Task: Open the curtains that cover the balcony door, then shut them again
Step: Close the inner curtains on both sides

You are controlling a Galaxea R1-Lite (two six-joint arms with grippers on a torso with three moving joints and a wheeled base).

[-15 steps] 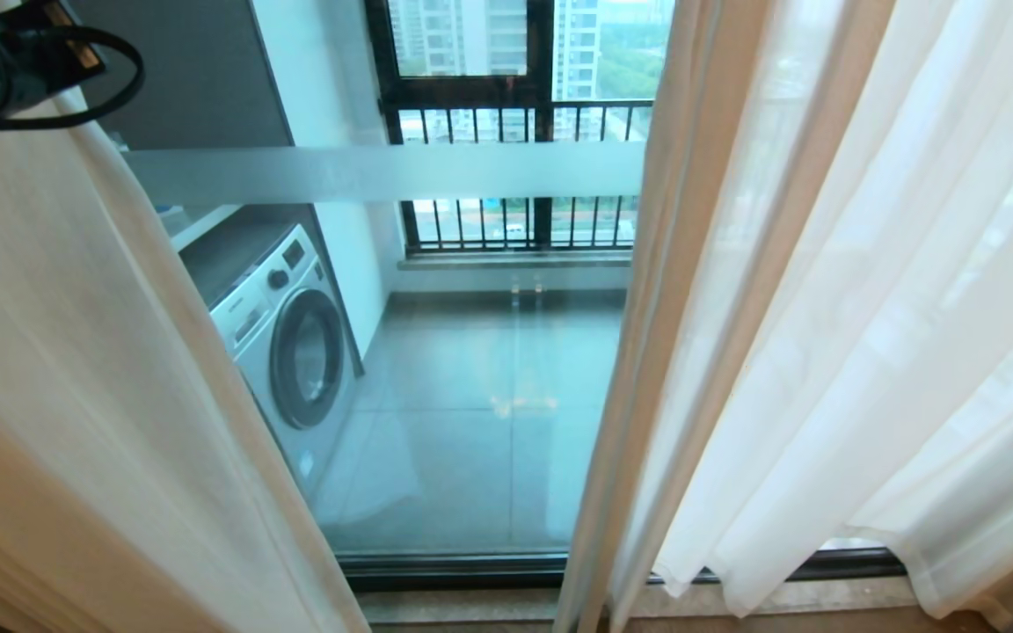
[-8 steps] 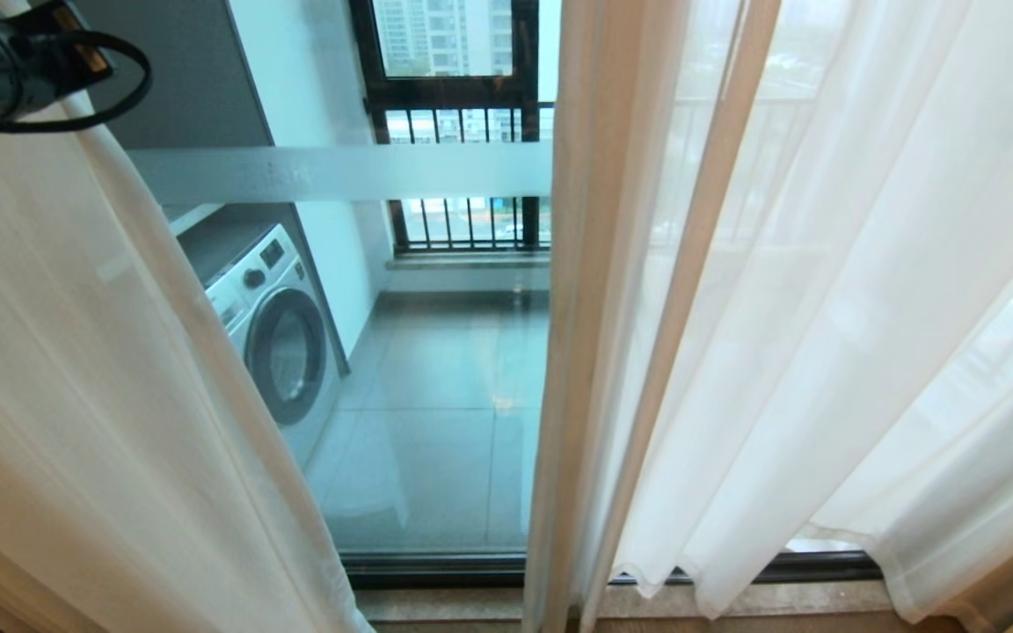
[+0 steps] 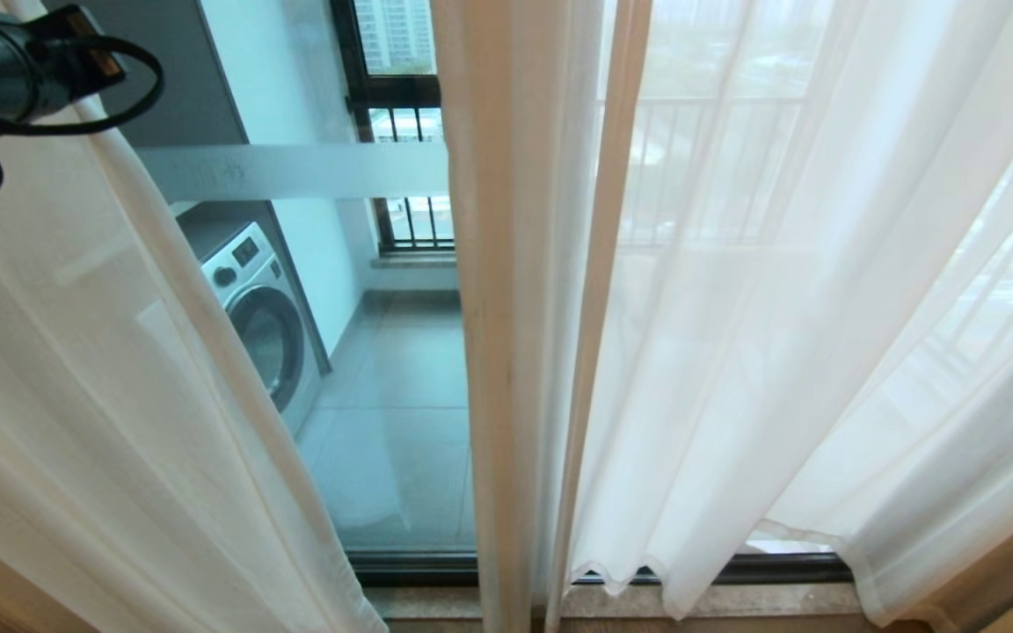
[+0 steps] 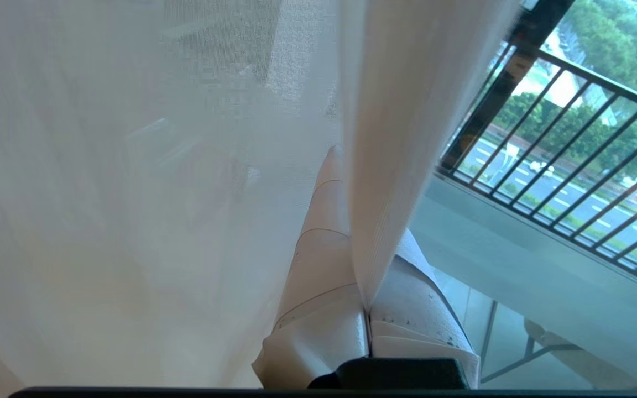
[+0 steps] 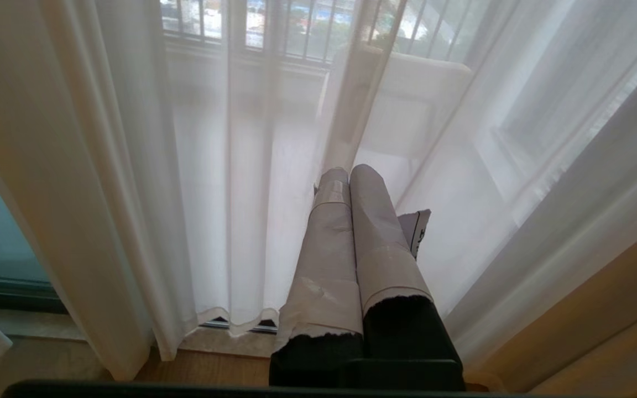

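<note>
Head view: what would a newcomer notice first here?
The sheer white curtains fill the right side and hang on the left too, leaving a narrow gap of balcony door glass. Through it stands a washing machine. The left gripper is shut on a curtain fold.

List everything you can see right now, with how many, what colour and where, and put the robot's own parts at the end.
curtains: two panels, sheer white; one left, one centre to right, a gap between them.
balcony door: one glass panel seen through the gap, dark frame, frosted stripe across it.
washing machine: one, white with a dark round door; on the balcony, left, behind the glass.
railing: one, black bars; far side of the balcony.
floor tiles: grey; balcony floor.
left gripper: one, white-wrapped fingers shut on a fold of the left panel.
right gripper: one, white-wrapped, shut, holding nothing; low by the right panel.
</note>
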